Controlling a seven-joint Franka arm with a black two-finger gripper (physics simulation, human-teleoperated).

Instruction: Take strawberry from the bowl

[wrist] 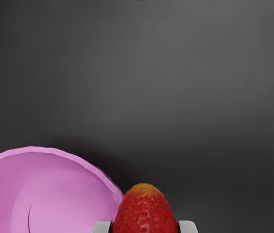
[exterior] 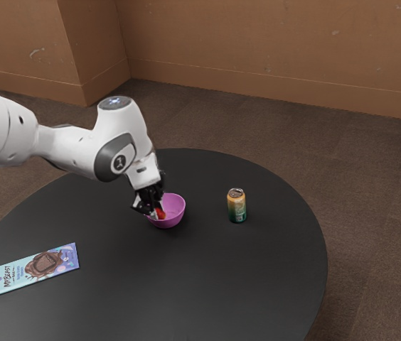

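An indoor room is shown, and by its look a lounge or an informal office corner is suggested, though the exact kind cannot be told with certainty. The space is enclosed by plain orange-brown walls (exterior: 271, 35), which are marked by small pale scuffs and are finished at the foot with a baseboard (exterior: 271, 85) of similar colour. The floor (exterior: 371, 185) is covered with dark brown carpet, in which faint seams are seen. On the round black worktop (exterior: 207, 284), a drinks can (exterior: 237, 206) and a chocolate bar (exterior: 26, 271) are placed.
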